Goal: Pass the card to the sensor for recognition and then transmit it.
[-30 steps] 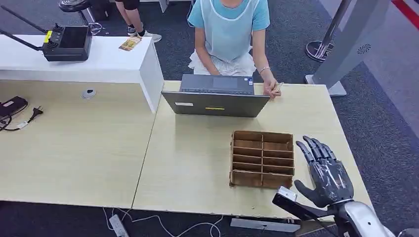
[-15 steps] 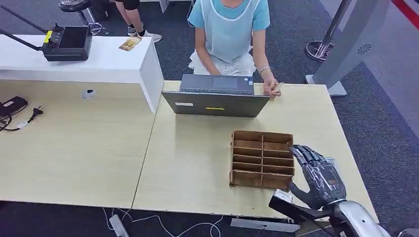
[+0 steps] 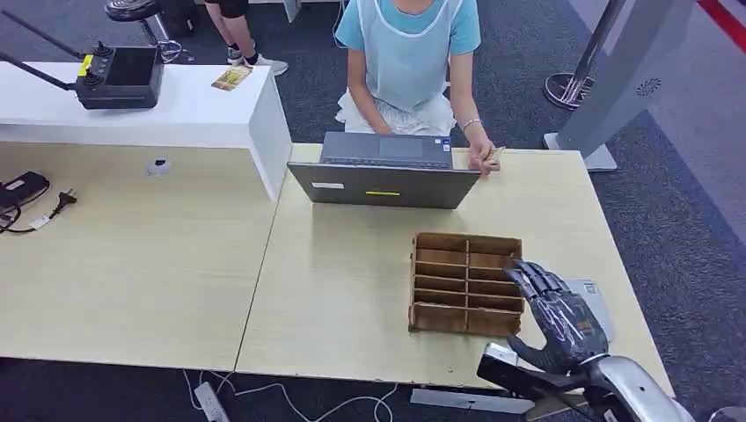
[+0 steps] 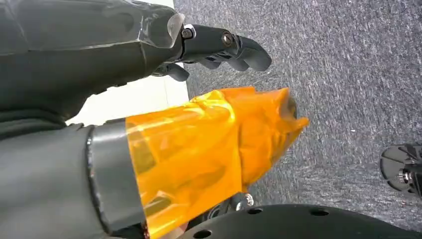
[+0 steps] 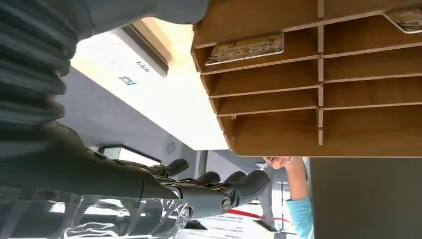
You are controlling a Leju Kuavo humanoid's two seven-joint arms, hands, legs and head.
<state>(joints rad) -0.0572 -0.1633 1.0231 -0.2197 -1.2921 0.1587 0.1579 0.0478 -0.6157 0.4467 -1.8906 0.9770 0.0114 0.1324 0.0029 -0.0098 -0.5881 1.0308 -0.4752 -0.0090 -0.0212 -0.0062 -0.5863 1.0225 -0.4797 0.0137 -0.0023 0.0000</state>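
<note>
Fingers spread and empty, the right robot hand hovers beside the slotted brown wooden organizer box on the pale laminate table; printed rectangular cards lean in two slots. The left robot hand hangs with open fingers holding nothing.

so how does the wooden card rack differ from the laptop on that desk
The wooden card rack is brown, split into open compartments, and sits near the desk's front edge, with the robot's right hand over its right side. The laptop is grey, smooth-backed, and stands open at the far edge, where a person's hand rests beside it. Both sit on the same light wooden desk.
</note>
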